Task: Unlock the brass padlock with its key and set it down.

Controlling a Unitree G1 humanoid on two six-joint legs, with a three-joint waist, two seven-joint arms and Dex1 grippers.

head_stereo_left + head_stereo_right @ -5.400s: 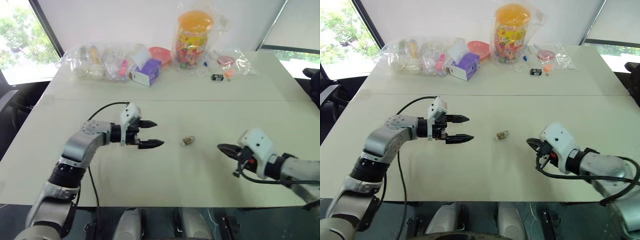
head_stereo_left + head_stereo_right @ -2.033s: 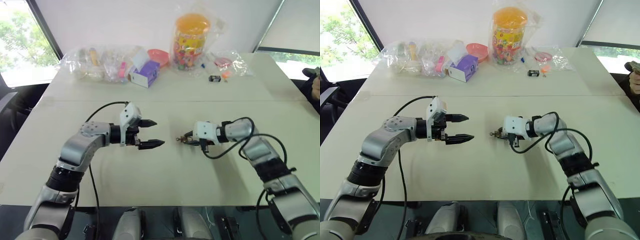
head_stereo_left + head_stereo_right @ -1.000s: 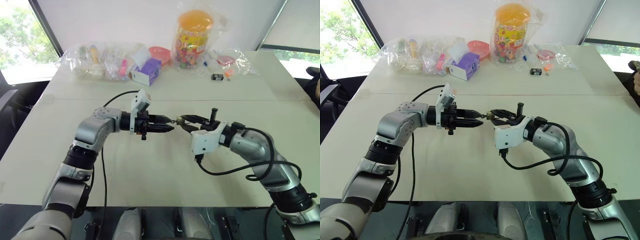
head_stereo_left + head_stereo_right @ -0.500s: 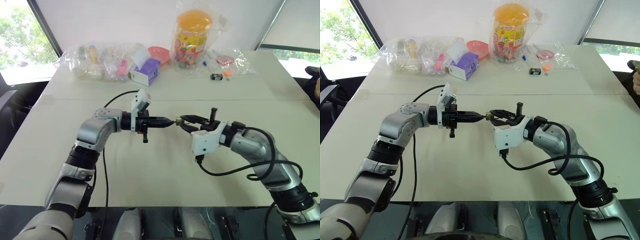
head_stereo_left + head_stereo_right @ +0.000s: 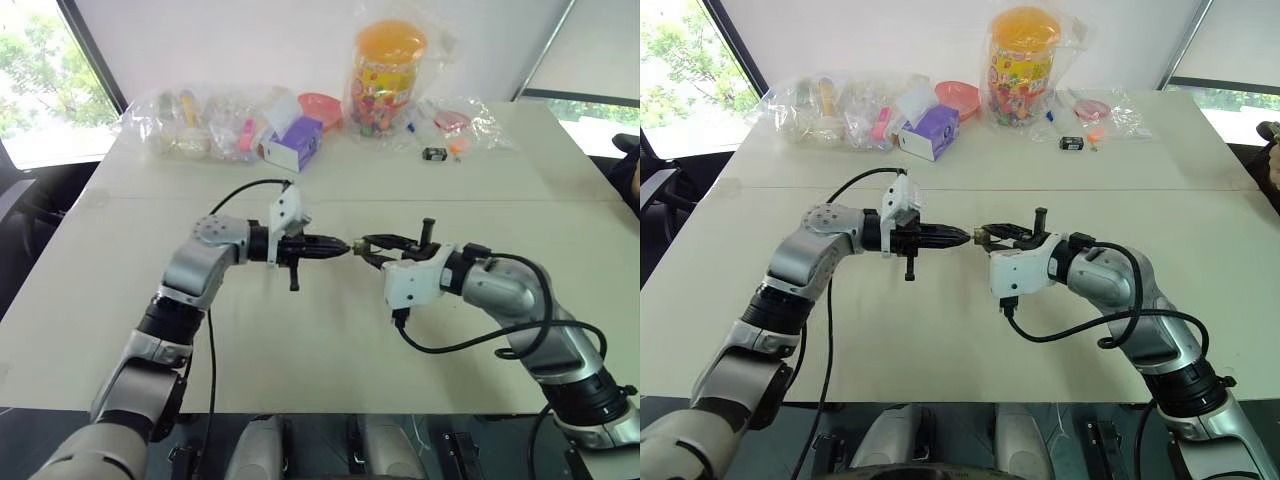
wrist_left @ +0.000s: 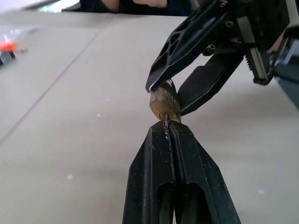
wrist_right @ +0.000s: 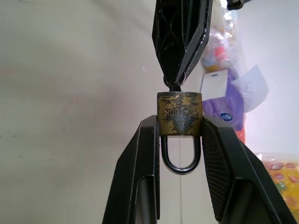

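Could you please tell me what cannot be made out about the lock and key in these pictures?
- Key: left wrist view, its head is hidden between the shut left gripper fingers.
- Brass padlock shackle: right wrist view, locked or released cannot be told.
- Padlock in the eye views: too small between the right gripper fingertips.

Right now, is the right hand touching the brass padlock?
Touching. In the right wrist view the right hand has both fingers pressed against the sides of the brass padlock.

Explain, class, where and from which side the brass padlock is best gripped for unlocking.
Grip the brass padlock by its flat body sides, coming from the shackle end, as the right gripper does. That probably leaves the keyhole face free for the key in the shut left gripper.
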